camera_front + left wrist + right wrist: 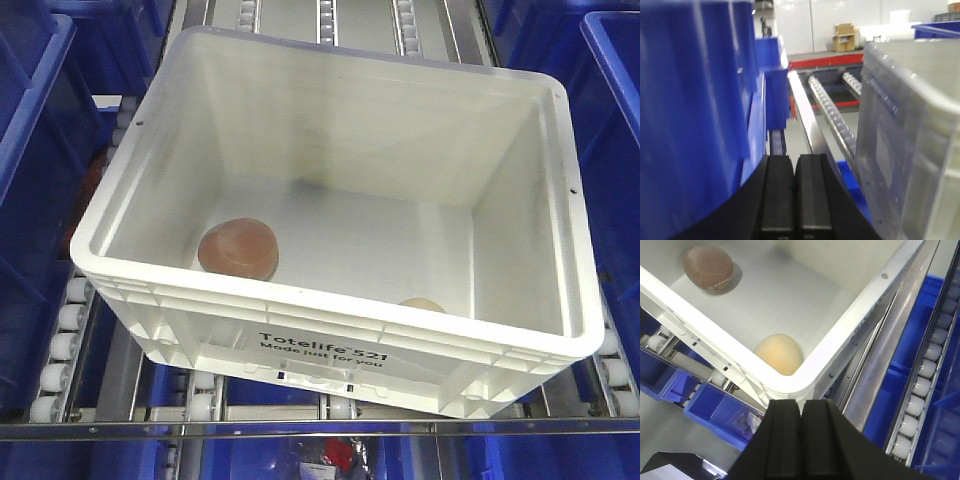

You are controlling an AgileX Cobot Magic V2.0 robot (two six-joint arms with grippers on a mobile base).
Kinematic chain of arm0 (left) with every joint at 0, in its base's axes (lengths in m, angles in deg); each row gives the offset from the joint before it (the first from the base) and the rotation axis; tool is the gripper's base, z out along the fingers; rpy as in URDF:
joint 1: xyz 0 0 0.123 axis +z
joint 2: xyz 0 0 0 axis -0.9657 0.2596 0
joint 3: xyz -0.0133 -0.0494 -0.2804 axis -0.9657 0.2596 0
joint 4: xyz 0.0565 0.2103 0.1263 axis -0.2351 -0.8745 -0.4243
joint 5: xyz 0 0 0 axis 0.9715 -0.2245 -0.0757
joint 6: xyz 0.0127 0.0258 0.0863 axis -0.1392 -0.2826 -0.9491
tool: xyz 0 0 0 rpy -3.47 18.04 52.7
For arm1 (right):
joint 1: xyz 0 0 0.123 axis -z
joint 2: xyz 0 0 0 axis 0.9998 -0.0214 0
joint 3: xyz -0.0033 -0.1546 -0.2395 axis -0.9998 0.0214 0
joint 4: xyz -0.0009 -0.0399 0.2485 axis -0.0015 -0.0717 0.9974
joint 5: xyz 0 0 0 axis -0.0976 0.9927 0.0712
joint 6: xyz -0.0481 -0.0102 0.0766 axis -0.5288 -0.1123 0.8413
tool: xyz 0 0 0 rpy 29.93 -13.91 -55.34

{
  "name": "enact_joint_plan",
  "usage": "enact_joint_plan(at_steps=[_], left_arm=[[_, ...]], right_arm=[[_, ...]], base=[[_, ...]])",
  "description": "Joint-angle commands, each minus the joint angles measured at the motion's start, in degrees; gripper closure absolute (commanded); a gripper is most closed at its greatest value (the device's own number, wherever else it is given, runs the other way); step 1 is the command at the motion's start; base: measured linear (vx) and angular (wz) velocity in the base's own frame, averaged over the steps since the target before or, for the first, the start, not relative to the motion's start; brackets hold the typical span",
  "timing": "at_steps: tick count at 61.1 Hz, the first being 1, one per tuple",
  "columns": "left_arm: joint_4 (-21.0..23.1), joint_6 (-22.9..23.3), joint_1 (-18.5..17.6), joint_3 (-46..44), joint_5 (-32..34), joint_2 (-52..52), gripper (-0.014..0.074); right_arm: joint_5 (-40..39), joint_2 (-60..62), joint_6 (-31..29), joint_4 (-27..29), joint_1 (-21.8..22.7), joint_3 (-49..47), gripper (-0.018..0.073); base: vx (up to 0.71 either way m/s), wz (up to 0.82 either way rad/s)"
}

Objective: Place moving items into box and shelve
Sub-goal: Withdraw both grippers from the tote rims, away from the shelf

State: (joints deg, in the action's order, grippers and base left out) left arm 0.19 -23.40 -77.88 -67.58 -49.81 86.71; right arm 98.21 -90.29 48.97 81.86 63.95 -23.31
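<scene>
Two round fruit-like balls are lying on the floor of the white Totelife tote, which is sitting skewed on the roller rails of the shelf, filling the centre of the front-facing frame. At lower left inside the tote, the pinkish-brown ball is resting close to the near wall. Further right, the pale yellow-orange ball is tucked against the near wall toward the tote's lower right corner, so only its top is peeking over the rim. Blue plastic bins are flanking the tote at both edges of the frame.

In the left wrist view, a blue bin is filling the left half, the left gripper is sitting at bottom centre with its black pads pressed together and nothing between them, and the tote's translucent side wall is rising at right, just beside it.

In the right wrist view, the pinkish-brown ball is lying at upper left, the yellow-orange ball is nestling in the tote's corner at centre, and the right gripper is hovering at bottom centre just outside that corner, its pads closed together on nothing.
</scene>
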Motion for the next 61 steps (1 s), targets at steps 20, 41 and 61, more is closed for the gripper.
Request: enact_joint_plan(at_steps=[20, 41, 61], left_arm=[[0.36, 4.65, 3.92, 3.46, 9.97, -0.87, 0.0619], [0.36, 4.99, 3.72, 3.46, 9.85, -0.81, 0.0619], [0.36, 5.04, 3.72, 3.46, 9.85, -0.81, 0.0619]], right_arm=[[-3.68, -0.58, -0.15, -0.18, 0.14, -1.37, 0.0575], [-3.68, -0.58, -0.15, -0.18, 0.14, -1.37, 0.0575], [-3.68, -0.58, -0.15, -0.18, 0.14, -1.37, 0.0575]], base=[[0.00, 0.00], [0.00, 0.00], [0.00, 0.00]])
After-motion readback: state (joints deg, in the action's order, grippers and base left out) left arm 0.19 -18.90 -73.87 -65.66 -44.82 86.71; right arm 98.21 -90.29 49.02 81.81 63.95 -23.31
